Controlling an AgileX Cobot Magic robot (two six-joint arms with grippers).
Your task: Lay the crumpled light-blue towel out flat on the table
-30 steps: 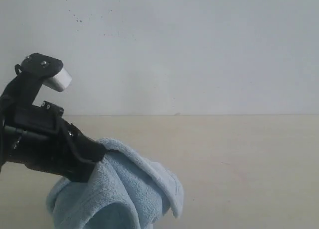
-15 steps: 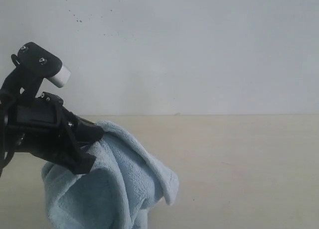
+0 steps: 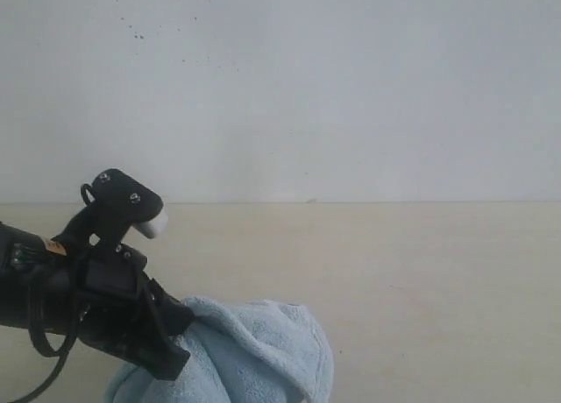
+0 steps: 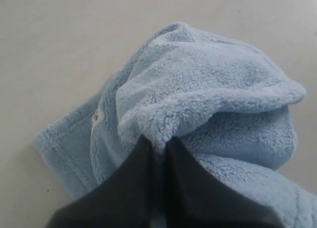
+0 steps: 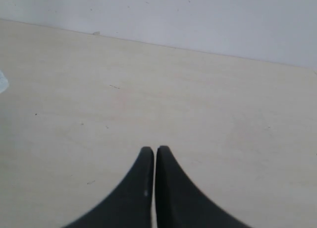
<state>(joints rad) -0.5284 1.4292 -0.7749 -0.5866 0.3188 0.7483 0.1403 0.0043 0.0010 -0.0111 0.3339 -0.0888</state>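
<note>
On the left of the table (image 3: 421, 280): the left gripper (image 4: 158, 141) is pinched tight on a fold of the towel (image 4: 208, 89), its 2 dark fingers meeting with fluffy pile squeezed between them.
Change: 1 second ago that arm held the fold up high with the cloth hanging under it; now the arm has dropped low and the towel sits as a rounded heap.
Meaning: to me this looks like the laying-down part of a lift, but nothing is flat yet. The cloth is doubled over itself, so most of the spreading is left to do.
Towel: it rests on the table at the front left, partly cut off by the lower edge of the exterior view. A hemmed border and a small white tag (image 4: 95, 116) show along 1 side.
Towel and left gripper: touching and held. The heap lies ahead of and below the fingertips and bulges out to the right of the arm.
Right gripper (image 5: 155, 149): its fingers are closed together on nothing, over bare table, well apart from the towel.
</note>
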